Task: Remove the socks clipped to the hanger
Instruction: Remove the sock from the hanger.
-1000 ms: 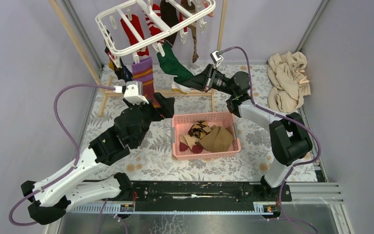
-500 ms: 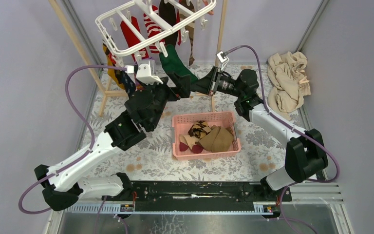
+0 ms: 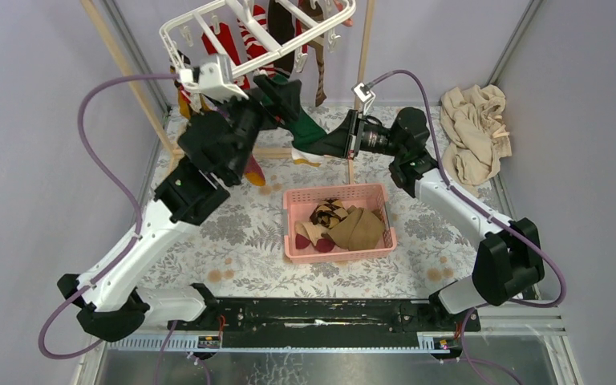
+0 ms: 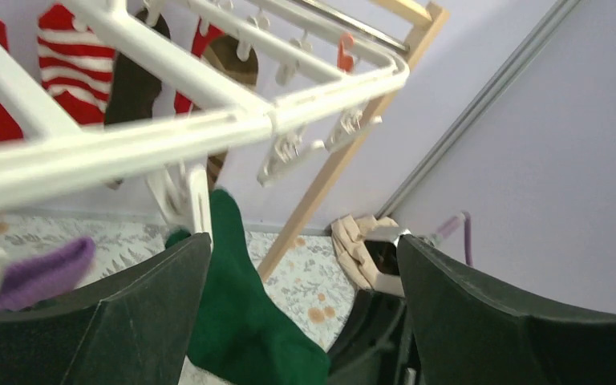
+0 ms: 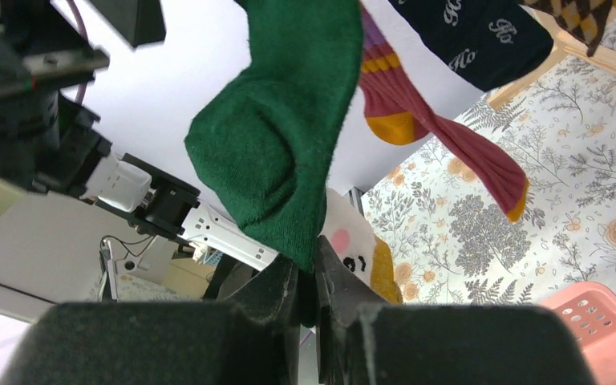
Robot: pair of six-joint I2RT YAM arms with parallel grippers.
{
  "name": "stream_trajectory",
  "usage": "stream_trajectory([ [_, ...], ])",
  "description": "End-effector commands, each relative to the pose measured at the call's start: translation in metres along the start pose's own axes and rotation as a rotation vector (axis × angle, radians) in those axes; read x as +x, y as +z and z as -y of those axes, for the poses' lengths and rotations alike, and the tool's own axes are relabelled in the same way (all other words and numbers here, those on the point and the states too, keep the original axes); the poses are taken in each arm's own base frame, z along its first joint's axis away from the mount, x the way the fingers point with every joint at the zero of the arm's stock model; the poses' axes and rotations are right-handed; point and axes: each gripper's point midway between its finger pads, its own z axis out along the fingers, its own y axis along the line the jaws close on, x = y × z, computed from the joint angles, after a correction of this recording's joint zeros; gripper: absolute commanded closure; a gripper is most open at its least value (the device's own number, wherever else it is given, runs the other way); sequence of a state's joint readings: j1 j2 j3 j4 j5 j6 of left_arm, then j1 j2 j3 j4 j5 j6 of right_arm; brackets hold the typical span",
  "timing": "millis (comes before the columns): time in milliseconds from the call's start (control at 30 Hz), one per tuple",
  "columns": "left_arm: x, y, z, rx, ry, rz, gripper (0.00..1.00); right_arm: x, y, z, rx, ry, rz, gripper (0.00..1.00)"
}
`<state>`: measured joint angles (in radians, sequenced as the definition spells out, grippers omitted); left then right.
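Note:
The white hanger (image 3: 257, 32) hangs at the back with several socks clipped to it. A green sock (image 3: 305, 128) dangles from a clip (image 4: 188, 196) on the front bar. My right gripper (image 5: 306, 273) is shut on the toe of that green sock (image 5: 281, 136) and holds it from the right. My left gripper (image 3: 277, 88) is raised just under the hanger (image 4: 208, 128), open wide. The green sock (image 4: 241, 313) and its clip sit between the fingers, close to the left finger (image 4: 128, 321). A purple striped sock (image 4: 40, 269) hangs to the left.
A pink basket (image 3: 341, 190) with several socks in it stands on the floral cloth below the right gripper. Wooden poles (image 3: 128, 72) carry the hanger. A beige cloth heap (image 3: 473, 132) lies at the back right. Red, striped and navy socks (image 5: 481, 40) hang nearby.
My left arm has risen and swung back from beside the purple sock to the green sock's clip under the hanger. The right gripper keeps its hold on the green sock.

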<state>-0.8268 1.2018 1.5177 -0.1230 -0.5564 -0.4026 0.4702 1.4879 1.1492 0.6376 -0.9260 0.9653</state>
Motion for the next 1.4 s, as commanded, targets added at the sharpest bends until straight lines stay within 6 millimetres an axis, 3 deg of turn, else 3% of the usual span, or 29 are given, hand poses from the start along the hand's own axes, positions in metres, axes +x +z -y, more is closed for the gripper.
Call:
stream_trajectory([
  [0, -0.014, 0.002, 0.003, 0.082, 0.022, -0.089, 0.07, -0.015, -0.006, -0.044, -0.077, -0.12, 0.001, 0.88],
  [100, -0.029, -0.003, 0.005, 0.117, 0.037, -0.134, 0.07, -0.015, -0.008, -0.043, -0.072, -0.113, -0.002, 0.88],
  [267, -0.036, -0.014, 0.008, 0.175, 0.048, -0.221, 0.05, -0.014, -0.01, -0.041, -0.07, -0.11, -0.008, 0.88],
  [400, -0.021, -0.007, 0.008, 0.23, 0.028, -0.319, 0.05, -0.014, -0.01, -0.04, -0.069, -0.106, -0.007, 0.88],
  [667, 0.003, 0.003, -0.024, 0.197, -0.015, -0.397, 0.05, -0.013, -0.012, -0.037, -0.06, -0.1, -0.009, 0.88],
  [933, 0.003, 0.006, -0.039, 0.144, -0.021, -0.355, 0.06, -0.013, -0.012, -0.032, -0.059, -0.096, -0.005, 0.88],
  [1367, 0.002, 0.001, -0.039, 0.141, -0.027, -0.359, 0.07, -0.014, -0.012, -0.03, -0.061, -0.091, -0.009, 0.88],
])
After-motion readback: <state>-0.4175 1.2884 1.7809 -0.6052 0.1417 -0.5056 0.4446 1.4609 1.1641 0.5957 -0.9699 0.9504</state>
